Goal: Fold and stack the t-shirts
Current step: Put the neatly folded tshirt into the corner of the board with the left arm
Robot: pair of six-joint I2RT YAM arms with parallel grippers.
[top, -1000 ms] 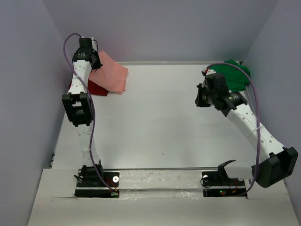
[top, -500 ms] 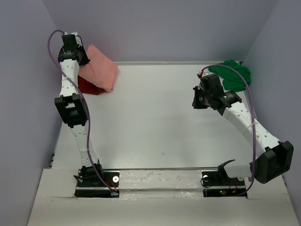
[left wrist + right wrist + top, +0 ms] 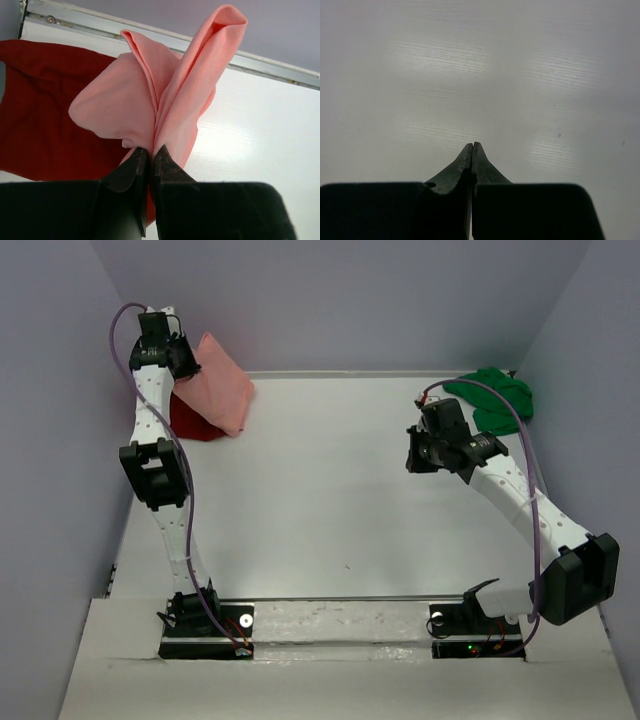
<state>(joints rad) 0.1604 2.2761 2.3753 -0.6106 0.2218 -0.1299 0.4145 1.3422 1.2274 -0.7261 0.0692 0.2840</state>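
Left claw (image 3: 150, 150) is pinching a gathered fold of the salmon-pink t-shirt (image 3: 165, 95), its jaws nearly together with only the thickness of the cloth between them. It is holding the shirt up at the far left corner of the desk (image 3: 320, 490), so the cloth is draping in loose folds away from the fingertips rather than lying flat. The dark red t-shirt (image 3: 45, 110) is lying on the desk just beneath and to the left of it, partly hidden behind the pink cloth in the overhead view; whether it is neatly folded is not showing clearly, though it is looking fairly flat. The right claw (image 3: 472, 146) is hanging over bare desk with its jaws pressed fully together and gripping nothing. The bright green t-shirt (image 3: 495, 400) is sitting in a crumpled heap at the far right corner, just beyond the right arm and apparently untouched. Judging from this, the task is looking partway through: the pink shirt is seemingly being brought onto the red one to begin the stack, but it is not yet resting there. The green shirt is waiting to be spread, folded and added on top.
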